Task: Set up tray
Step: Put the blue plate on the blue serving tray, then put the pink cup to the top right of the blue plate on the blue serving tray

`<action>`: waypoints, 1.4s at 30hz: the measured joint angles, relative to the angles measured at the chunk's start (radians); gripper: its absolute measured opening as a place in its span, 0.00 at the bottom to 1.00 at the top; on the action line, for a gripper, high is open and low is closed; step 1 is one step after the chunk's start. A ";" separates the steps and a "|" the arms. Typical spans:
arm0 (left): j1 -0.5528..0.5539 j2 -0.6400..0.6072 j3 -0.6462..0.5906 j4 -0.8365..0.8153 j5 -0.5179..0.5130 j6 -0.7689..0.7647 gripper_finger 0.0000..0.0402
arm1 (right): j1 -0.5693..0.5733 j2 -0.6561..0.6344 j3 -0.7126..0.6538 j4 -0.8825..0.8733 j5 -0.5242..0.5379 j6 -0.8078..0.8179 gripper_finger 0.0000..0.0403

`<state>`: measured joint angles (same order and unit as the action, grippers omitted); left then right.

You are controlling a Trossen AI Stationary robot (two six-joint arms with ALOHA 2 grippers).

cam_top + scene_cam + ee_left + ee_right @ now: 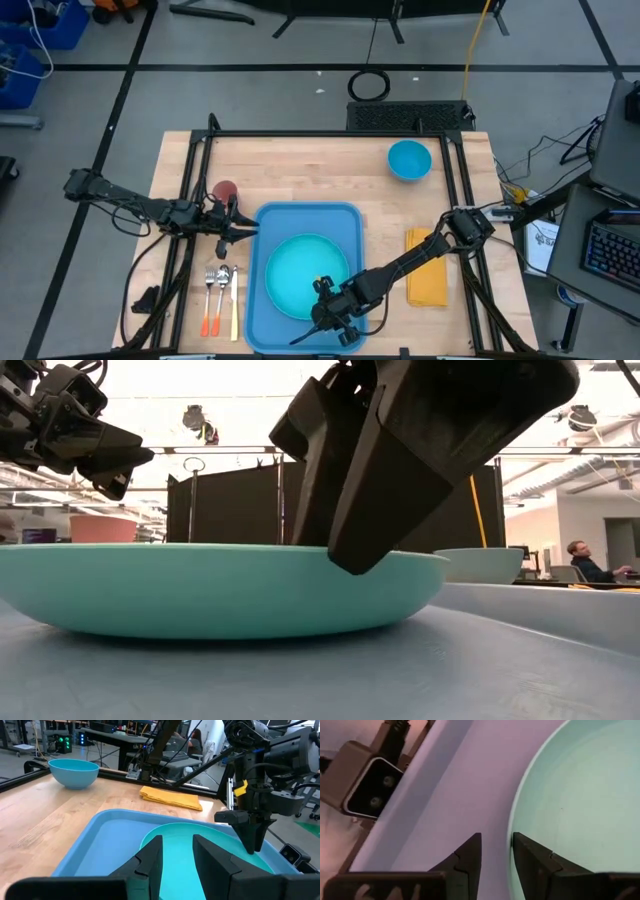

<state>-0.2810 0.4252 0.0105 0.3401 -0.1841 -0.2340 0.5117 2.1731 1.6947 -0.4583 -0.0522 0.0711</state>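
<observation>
On the blue tray [350, 222]: turquoise plate [290, 265], right gripper [327, 310] fingers slightly parted straddling its rim. Left gripper [243, 229] beside tray, fingers parted, empty.

Plate [300, 275] in tray [348, 218] (cutlery [222, 300] left, napkin [428, 268] right), bowl [409, 160] behind

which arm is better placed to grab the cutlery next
Left, probably. The left gripper hovers at the tray's left edge, high up and behind the fork, spoon and knife lying beside it. The right gripper is at the plate's near rim, with the tray between it and the cutlery.
</observation>
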 joint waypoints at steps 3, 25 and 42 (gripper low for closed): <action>0.000 0.000 0.000 0.000 0.000 0.000 0.28 | 0.001 0.000 0.000 0.015 0.005 -0.005 0.25; 0.000 0.000 0.000 0.000 0.001 -0.010 0.28 | 0.008 -0.046 -0.001 0.036 0.045 -0.007 0.25; -0.003 -0.001 0.000 0.106 -0.003 -0.091 0.28 | -0.006 -0.086 -0.001 0.043 0.134 -0.060 0.25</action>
<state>-0.2838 0.4244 0.0105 0.4457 -0.1870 -0.3253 0.5053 2.0874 1.6939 -0.4154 0.0818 0.0112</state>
